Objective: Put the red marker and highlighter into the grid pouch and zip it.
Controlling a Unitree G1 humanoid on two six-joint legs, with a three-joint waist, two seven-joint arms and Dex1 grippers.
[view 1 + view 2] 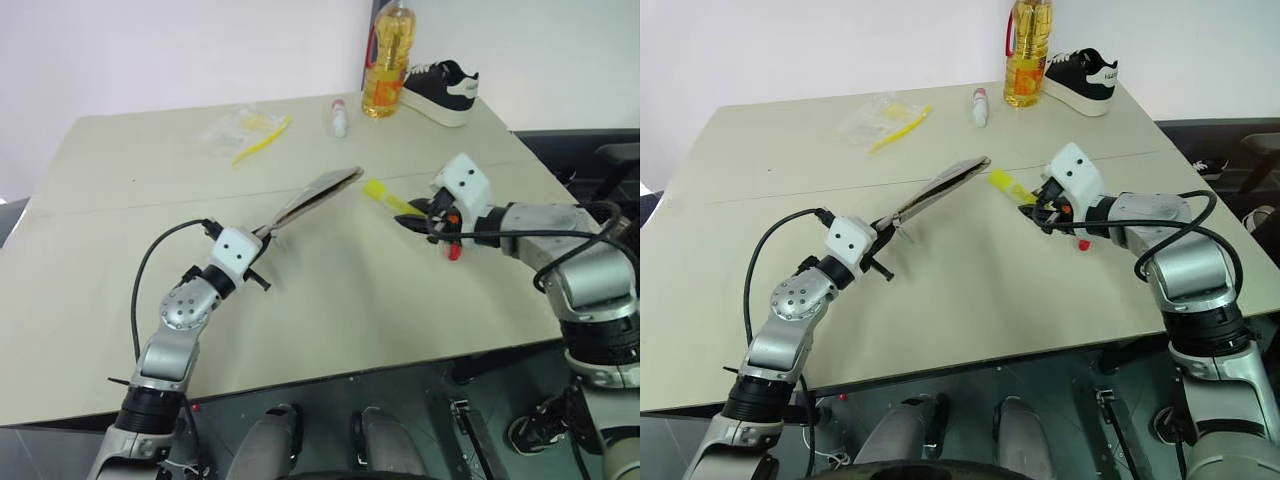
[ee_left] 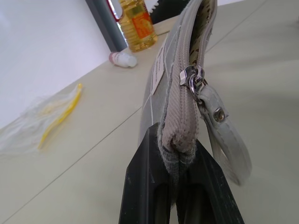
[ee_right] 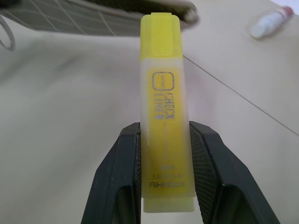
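The right gripper (image 3: pixel 164 177) has its jaws clamped on the lower body of the highlighter (image 3: pixel 164 93), one black finger on each flat side. The highlighter projects straight out beyond the fingertips, cap end foremost, and is lifted clear of the tabletop (image 1: pixel 350 290). Its cap points toward the open end of the grid pouch (image 1: pixel 318 195), near it but not touching.

The left gripper (image 2: pixel 180 186) has its jaws fully closed on one end of the grid pouch, pinching the fabric just below the zipper. The pouch is held edge-up and extends away from the left gripper toward the middle of the tabletop, raised at an angle. The zipper pull (image 2: pixel 196 84) sits close to the gripped end, with a loop strap (image 2: pixel 229 140) hanging beside it.

The red marker (image 1: pixel 454 252) lies on the tabletop just beneath the right wrist; its red end is visible.

Farther out, along the far edge of the tabletop, are a clear plastic bag (image 1: pixel 232 128) with a thin yellow stick (image 1: pixel 262 138), a small white tube (image 1: pixel 339 118), an oil bottle (image 1: pixel 388 60) and a black-and-white shoe (image 1: pixel 440 90).
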